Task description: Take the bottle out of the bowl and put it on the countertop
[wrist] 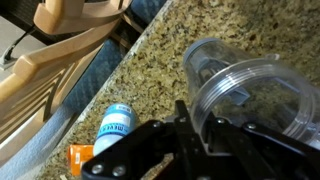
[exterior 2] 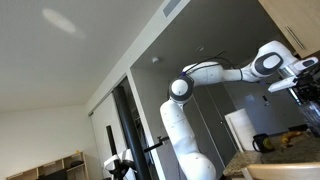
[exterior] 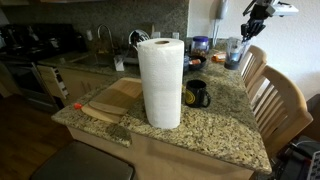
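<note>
Bottle out of the bowl, task looking close to finished.

In the wrist view the bottle (wrist: 115,127) is resting on bare countertop (wrist: 150,70) near its edge, left of a clear jar (wrist: 250,90). A dark bowl is showing in the first exterior view. The gripper (exterior: 252,28) is hovering high at the far right, seemingly holding the clear jar. It is nearly closed.

Tall paper towel roll (exterior: 160,82) — black mug (exterior: 196,95) just beside it, wooden cutting board (exterior: 115,98), wooden chairs (exterior: 280,105)
</note>
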### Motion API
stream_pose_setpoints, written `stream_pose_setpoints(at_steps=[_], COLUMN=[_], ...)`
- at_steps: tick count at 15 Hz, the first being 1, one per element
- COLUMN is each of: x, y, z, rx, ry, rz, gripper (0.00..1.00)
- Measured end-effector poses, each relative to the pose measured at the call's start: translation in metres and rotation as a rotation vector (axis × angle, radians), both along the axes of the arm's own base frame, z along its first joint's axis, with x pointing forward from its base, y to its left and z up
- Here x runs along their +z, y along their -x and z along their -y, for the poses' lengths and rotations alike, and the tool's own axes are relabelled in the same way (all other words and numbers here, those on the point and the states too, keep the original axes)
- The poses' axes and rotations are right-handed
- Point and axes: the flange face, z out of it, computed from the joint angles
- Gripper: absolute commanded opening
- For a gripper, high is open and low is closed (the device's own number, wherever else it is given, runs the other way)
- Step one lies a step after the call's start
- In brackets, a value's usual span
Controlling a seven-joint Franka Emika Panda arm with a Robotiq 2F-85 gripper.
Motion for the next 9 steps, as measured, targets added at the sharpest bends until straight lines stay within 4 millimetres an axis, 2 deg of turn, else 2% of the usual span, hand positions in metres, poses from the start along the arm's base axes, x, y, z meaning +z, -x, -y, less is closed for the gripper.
stream_pose_setpoints(at_steps=[4, 6, 8, 9], x=[-0.048, -0.067, -0.073, -0.075], y=[0.021, 0.030, 0.040, 0.041], z=[0.027, 0.044, 0.063, 0.064], rx=[0.004, -0.014, -0.041, -0.050], ry=[0.004, 0.013, 0.020, 0.024], rz=[-0.022, 0.027, 0.124, 0.161], gripper=[0.04, 0.04, 0.04, 0.04])
